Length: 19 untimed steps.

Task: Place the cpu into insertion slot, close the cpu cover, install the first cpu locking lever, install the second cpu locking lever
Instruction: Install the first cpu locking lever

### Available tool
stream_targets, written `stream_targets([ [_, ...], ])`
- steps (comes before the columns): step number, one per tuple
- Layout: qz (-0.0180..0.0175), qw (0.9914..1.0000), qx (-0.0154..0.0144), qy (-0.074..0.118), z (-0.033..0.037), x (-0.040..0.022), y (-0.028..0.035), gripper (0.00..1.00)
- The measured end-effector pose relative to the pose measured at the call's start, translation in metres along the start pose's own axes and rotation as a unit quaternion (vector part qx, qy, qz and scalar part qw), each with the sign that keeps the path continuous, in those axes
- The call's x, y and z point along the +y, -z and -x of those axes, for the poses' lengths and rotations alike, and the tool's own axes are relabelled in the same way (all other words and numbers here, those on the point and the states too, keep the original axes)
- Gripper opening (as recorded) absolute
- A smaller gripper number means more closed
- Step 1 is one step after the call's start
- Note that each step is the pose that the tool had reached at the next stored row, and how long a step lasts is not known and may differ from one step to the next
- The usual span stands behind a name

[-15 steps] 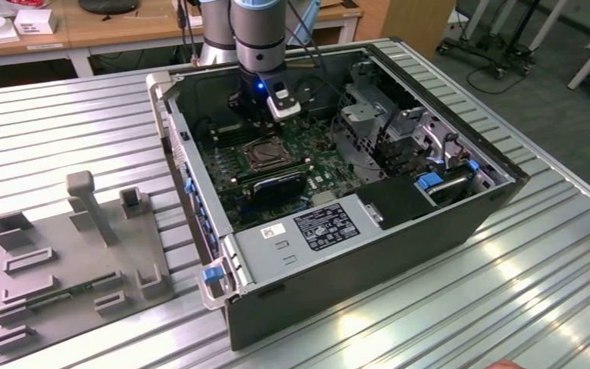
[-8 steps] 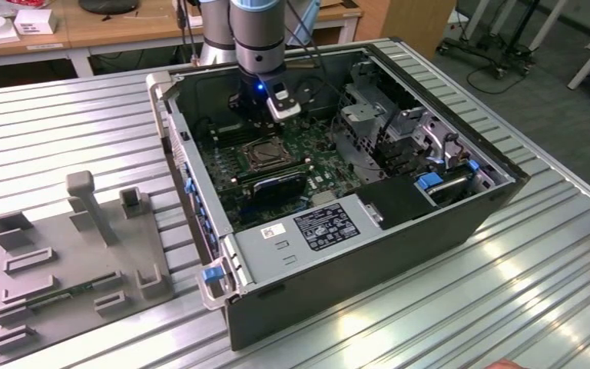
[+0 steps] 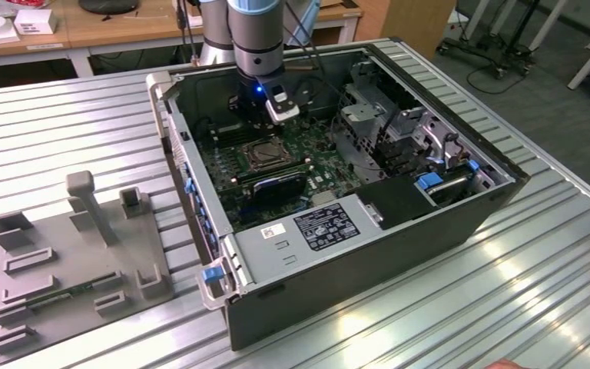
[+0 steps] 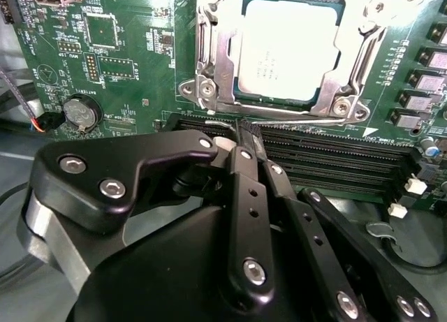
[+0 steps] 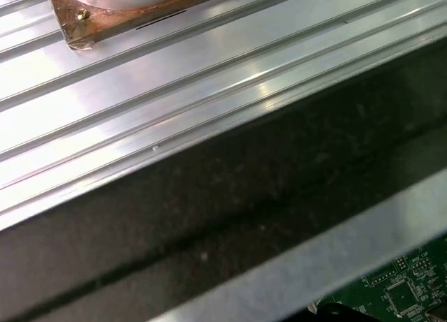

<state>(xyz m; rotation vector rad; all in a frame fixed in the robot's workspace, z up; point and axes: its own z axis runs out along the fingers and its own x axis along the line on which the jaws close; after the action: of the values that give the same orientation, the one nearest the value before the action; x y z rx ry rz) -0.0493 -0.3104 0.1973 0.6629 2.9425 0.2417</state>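
cpu (image 4: 290,46) under closed cpu cover (image 4: 218,56); i see gripper (image 4: 241,130) clenched, empty; case (image 3: 377,231) mid ribbed metal table (image 3: 541,292), wooden desks (image 3: 120,31) beyond.

One computer case (image 3: 377,254) lies open on the tabletop (image 3: 59,115), with one grey fixture plate (image 3: 70,269) at eight o'clock from it in the exterior view. Inside sit one silvery power supply box (image 3: 321,227) and one green motherboard (image 4: 140,56) carrying one cpu (image 4: 290,49), one cpu cover (image 4: 215,56), several long black memory slots (image 4: 328,154) and one coin battery (image 4: 78,112). One arm (image 3: 254,38) carries one gripper (image 4: 249,126) with two jaws.
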Motion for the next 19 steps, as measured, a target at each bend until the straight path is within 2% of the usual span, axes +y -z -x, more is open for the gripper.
stream_targets([
  [12,0.0003,1.0,-0.0005,0.0,0.0004,-0.0008,0.0006,0.1],
  [19,-0.002,1.0,-0.002,0.0,0.0017,-0.0037,0.0011,0.1],
])
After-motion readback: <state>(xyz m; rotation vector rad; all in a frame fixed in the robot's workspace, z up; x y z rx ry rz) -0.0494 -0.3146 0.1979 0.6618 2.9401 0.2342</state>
